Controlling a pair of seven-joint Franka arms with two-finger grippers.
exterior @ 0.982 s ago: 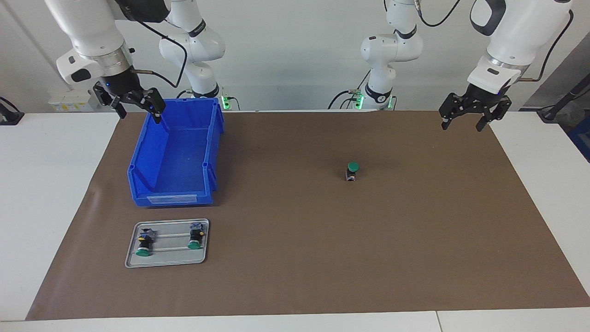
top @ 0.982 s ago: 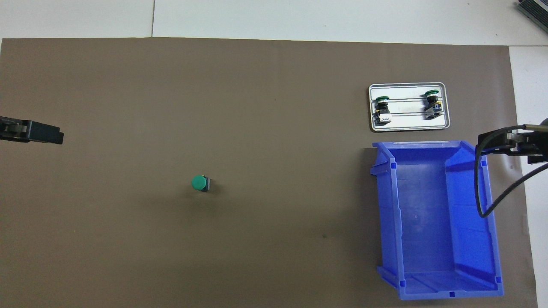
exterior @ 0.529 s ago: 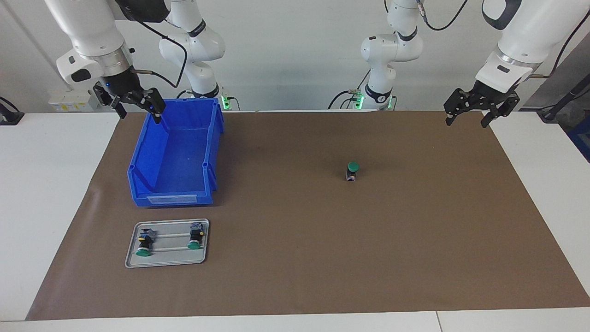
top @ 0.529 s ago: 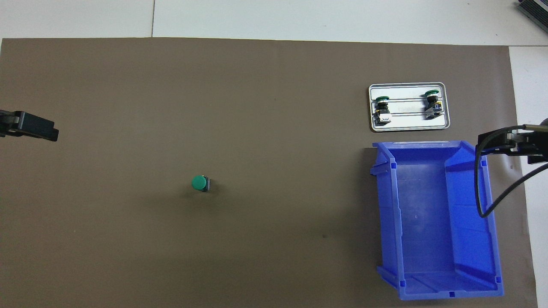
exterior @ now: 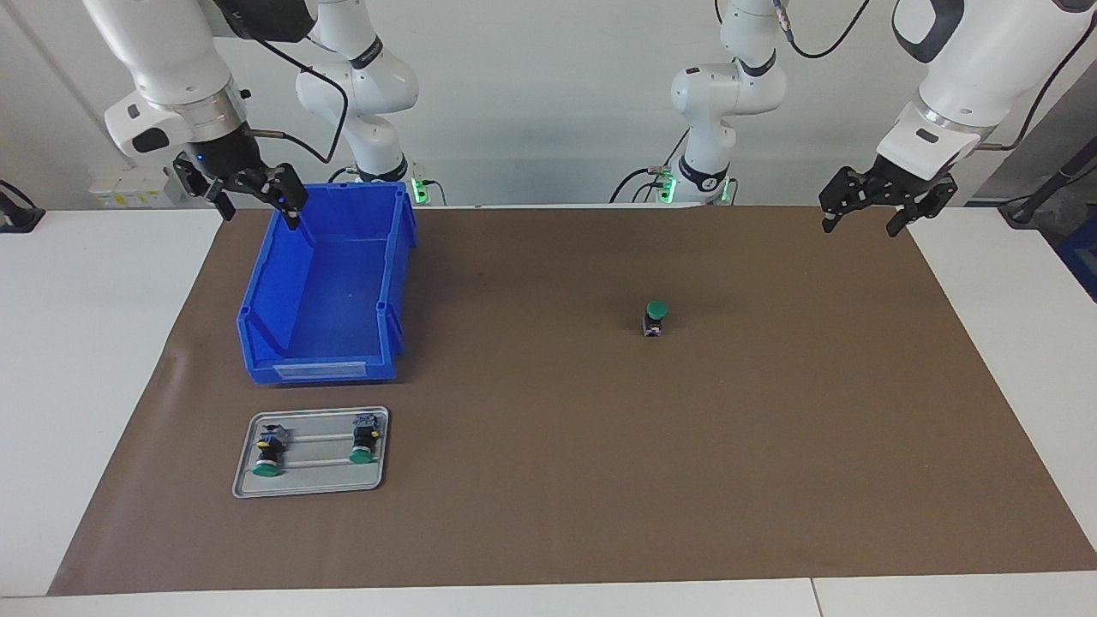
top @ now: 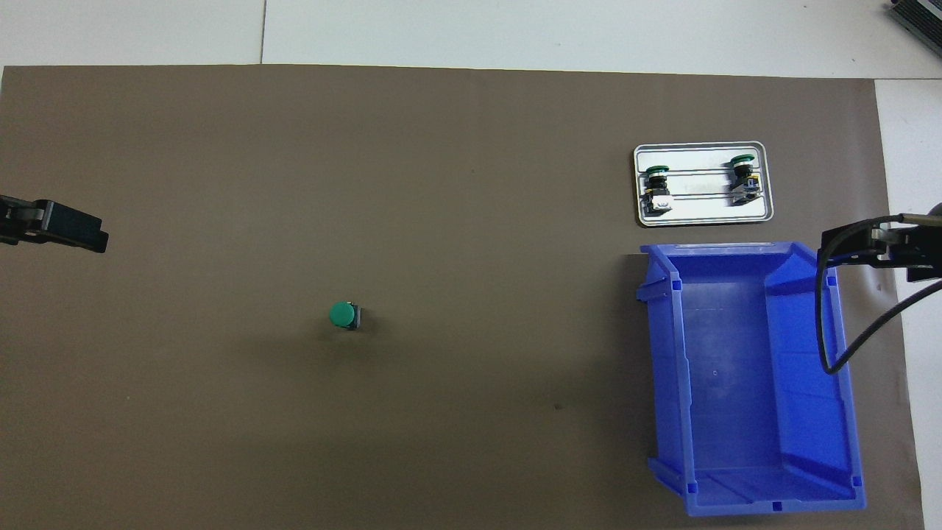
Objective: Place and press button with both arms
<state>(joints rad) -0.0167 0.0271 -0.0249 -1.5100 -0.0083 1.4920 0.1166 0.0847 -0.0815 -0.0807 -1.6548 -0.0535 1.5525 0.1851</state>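
Observation:
The button (exterior: 656, 319) stands upright on the brown mat, green cap up, and shows from above as a green disc (top: 343, 315). Nothing touches it. My left gripper (exterior: 860, 224) hangs open and empty in the air over the mat's edge at the left arm's end, well away from the button. My right gripper (exterior: 261, 214) also hangs open and empty, over the outer rim of the blue bin (exterior: 326, 368) at the right arm's end.
A metal tray (exterior: 313, 482) lies on the mat just farther from the robots than the bin, with two more green-capped buttons (exterior: 267, 452) (exterior: 363, 441) lying on it. The bin (top: 666, 368) has nothing in it.
My left gripper has lifted a little and turned slightly over the mat's edge. The right arm and the button have not moved.

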